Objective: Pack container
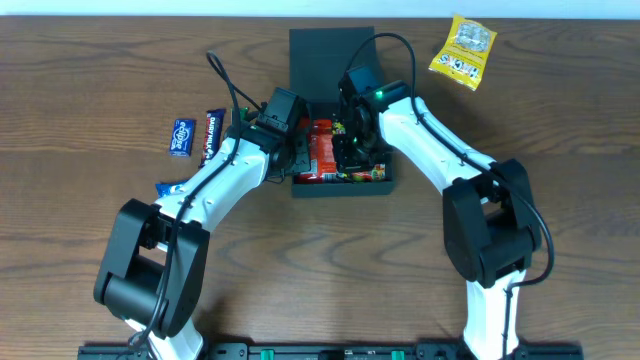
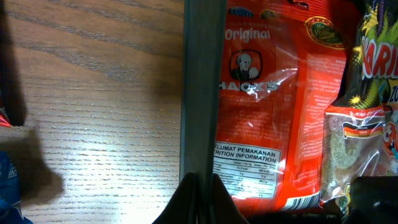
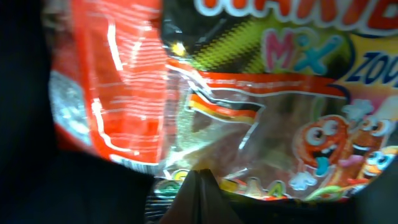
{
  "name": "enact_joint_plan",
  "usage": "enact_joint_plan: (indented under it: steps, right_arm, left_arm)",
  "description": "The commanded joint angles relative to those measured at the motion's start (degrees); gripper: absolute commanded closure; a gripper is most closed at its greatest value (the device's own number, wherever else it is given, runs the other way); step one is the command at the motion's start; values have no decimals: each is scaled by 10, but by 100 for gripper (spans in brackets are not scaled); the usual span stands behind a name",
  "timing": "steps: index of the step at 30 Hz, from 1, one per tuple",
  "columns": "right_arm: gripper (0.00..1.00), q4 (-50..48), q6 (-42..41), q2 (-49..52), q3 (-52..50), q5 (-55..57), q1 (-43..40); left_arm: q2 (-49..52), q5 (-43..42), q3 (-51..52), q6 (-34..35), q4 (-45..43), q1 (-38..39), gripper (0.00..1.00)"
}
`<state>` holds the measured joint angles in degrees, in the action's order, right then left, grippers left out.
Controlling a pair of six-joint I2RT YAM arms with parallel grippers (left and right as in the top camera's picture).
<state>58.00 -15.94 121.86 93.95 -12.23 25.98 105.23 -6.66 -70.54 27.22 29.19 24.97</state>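
1. The dark teal-black matte rectangular cardboard container (image 1: 340,188) sits at mid-bench on the wood-grain bench (image 1: 90,70), with its hinged flap lid lying open on the far side.
2. A red glossy plastic snack packet with white nutrition print (image 2: 267,112) lies flat inside the container, against its left wall.
3. A clear-windowed, brightly coloured gummy sweet packet with cartoon faces (image 3: 280,124) lies just right of the red packet, overlapping its edge.
4. The left hand (image 2: 200,193) is at the container's left wall, its fingers closed tight on that thin upright wall, one inside and one outside.
5. The right hand (image 3: 199,186) is lowered into the container over the gummy packet, fingers pressed together. I cannot tell whether they pinch the film.
6. A yellow crinkled snack packet (image 1: 463,50) lies at the far right of the bench, well apart from the container.
7. A small blue wrapped sweet (image 1: 181,136) and a dark blue-and-red wrapped bar (image 1: 213,135) lie side by side left of the container. Another blue wrapper (image 1: 168,187) shows beside the left arm.
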Motion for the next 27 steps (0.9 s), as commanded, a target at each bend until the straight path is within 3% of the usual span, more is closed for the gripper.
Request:
enact_joint_plan:
  steps: [1,14,27]
  right_arm:
    - [98,0,-14,10,-18,63,2]
    - [99,-3,-13,10,-26,83,-1]
    - [99,42,30,-103,135,-2,-71]
  left_arm:
    - [2,-2,-3,15,6,-2,94]
    - [2,-2,-3,15,8,-2,94]
    - [2,-2,-3,0,8,-2,94]
